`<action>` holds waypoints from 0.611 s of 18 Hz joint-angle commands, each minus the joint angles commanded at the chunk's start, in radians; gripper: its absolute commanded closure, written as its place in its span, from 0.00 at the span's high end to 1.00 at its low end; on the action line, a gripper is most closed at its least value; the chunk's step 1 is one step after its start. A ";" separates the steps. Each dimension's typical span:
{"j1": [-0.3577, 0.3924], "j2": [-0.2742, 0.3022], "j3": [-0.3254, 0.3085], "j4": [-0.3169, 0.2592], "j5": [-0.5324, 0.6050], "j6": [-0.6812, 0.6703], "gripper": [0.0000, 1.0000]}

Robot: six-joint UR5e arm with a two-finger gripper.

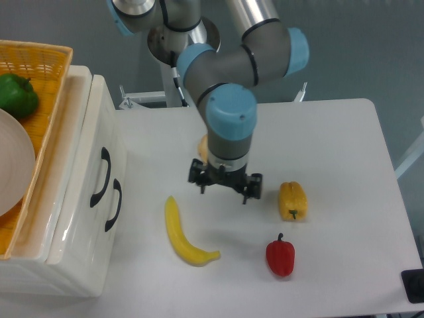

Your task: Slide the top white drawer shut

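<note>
The top white drawer (pixel 85 173) is at the left, its glossy front carrying a black curved handle (pixel 103 176). Its front sits about level with the lower drawer's front, whose own black handle (pixel 116 205) is just beside it. My gripper (pixel 224 189) hangs over the middle of the table, well to the right of both handles and touching nothing. Its black fingers (pixel 199 183) are spread wide on both sides of the wrist, so it looks open and empty.
A banana (pixel 185 235) lies between the drawers and my gripper. A yellow pepper (pixel 292 200) and a red pepper (pixel 280 257) lie to the right. A bun (pixel 202 147) is mostly hidden behind the arm. The yellow basket (pixel 46 86) on the cabinet holds a green pepper (pixel 16 95) and a plate (pixel 10 162).
</note>
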 joint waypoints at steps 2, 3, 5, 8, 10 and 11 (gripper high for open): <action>0.037 0.003 0.005 0.000 0.009 0.061 1.00; 0.054 0.012 0.008 -0.003 0.015 0.095 1.00; 0.068 0.041 0.006 -0.005 0.020 0.147 1.00; 0.101 0.067 -0.014 -0.012 0.063 0.230 1.00; 0.120 0.083 -0.025 -0.018 0.081 0.281 1.00; 0.135 0.092 -0.026 -0.024 0.081 0.295 1.00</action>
